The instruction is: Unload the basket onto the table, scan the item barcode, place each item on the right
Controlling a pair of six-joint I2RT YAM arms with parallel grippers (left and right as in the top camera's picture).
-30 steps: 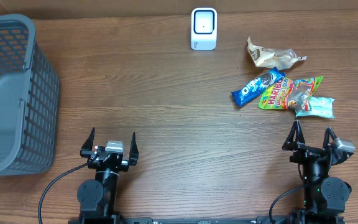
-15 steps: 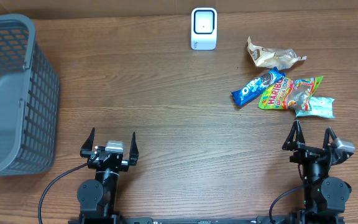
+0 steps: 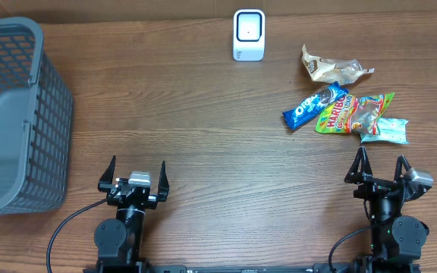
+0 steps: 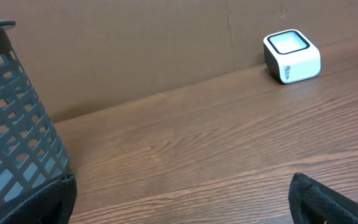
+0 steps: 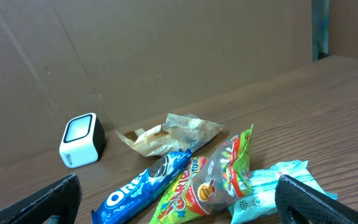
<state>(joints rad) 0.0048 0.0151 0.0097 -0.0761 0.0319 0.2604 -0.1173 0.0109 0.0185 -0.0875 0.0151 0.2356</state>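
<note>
A white barcode scanner (image 3: 249, 35) stands at the back centre of the table, also seen as the scanner (image 4: 292, 56) and the scanner (image 5: 81, 149). Right of it lie several snack packs: a tan wrapper (image 3: 332, 70), a blue Oreo pack (image 3: 315, 108), a green Haribo bag (image 3: 353, 113) and a pale teal pack (image 3: 385, 130). My right gripper (image 3: 381, 165) is open just in front of the packs, holding nothing; the Oreo pack (image 5: 148, 186) and Haribo bag (image 5: 213, 180) lie between its fingertips' line of sight. My left gripper (image 3: 134, 173) is open at the front left, empty.
A grey mesh basket (image 3: 10, 114) occupies the left edge of the table; its wall (image 4: 11, 130) fills the left of the left wrist view. A brown cardboard wall (image 5: 166, 56) backs the table.
</note>
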